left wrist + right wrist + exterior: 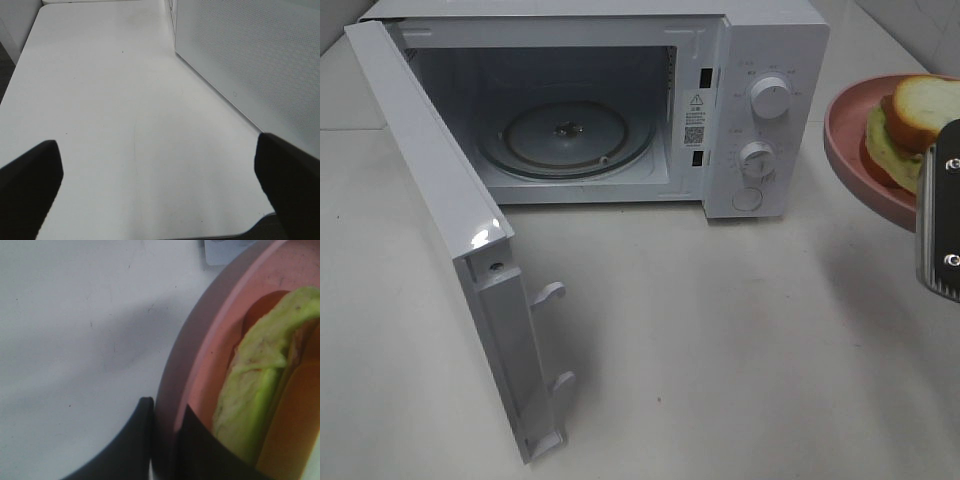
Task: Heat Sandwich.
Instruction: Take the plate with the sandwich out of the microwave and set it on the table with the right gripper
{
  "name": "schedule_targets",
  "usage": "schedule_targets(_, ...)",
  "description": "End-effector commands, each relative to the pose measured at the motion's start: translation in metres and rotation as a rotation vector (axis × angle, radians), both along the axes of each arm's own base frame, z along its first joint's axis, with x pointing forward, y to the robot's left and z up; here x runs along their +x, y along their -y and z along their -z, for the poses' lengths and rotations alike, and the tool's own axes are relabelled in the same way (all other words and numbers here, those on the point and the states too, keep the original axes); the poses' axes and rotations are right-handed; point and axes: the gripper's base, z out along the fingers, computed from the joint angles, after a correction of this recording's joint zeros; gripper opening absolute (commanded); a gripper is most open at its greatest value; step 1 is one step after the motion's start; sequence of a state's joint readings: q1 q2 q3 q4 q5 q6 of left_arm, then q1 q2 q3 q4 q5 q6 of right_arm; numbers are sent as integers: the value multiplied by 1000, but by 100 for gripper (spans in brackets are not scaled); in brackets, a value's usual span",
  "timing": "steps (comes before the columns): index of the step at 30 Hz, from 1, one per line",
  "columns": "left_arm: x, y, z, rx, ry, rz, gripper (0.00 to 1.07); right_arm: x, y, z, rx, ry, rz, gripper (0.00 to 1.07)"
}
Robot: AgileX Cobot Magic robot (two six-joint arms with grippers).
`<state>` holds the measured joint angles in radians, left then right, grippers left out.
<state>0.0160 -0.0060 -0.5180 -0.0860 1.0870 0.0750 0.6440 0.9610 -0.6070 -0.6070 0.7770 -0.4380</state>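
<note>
The sandwich (pixel 910 125), pale bread over green layers, lies on a round pink plate (pixel 845 135) raised above the table at the right edge of the exterior high view. My right gripper (pixel 165 427) is shut on the plate's rim (pixel 172 390), one finger outside and one inside, with the sandwich (pixel 255 400) close beside it. In the exterior view only the right arm's body (pixel 940 210) shows. A white microwave (pixel 760 60) stands at the back, its door (pixel 450 240) swung wide and its glass turntable (pixel 565 135) bare. My left gripper (pixel 160 175) hangs open over bare table beside the door.
The microwave door juts toward the front left, its latch hooks (pixel 552 295) pointing right. Two knobs (pixel 770 97) and a button sit on the microwave's right panel. White table (pixel 740 350) spreads in front of the oven.
</note>
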Motion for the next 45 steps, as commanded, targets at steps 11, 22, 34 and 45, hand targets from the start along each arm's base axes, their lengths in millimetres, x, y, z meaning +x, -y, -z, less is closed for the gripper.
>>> schedule_targets(11, -2, 0, -1, -8, 30, 0, 100, 1, 12, 0, 21, 30, 262, 0)
schedule_targets(22, -2, 0, -1, -8, 30, 0, 100, 14, 4, 15, 34, -6, 426, 0)
schedule_targets(34, -2, 0, -1, -8, 30, 0, 100, 49, -15, 18, 60, 42, 706, 0)
schedule_targets(45, -2, 0, -1, -8, 30, 0, 100, 66, -24, 23, 50, 79, 881, 0)
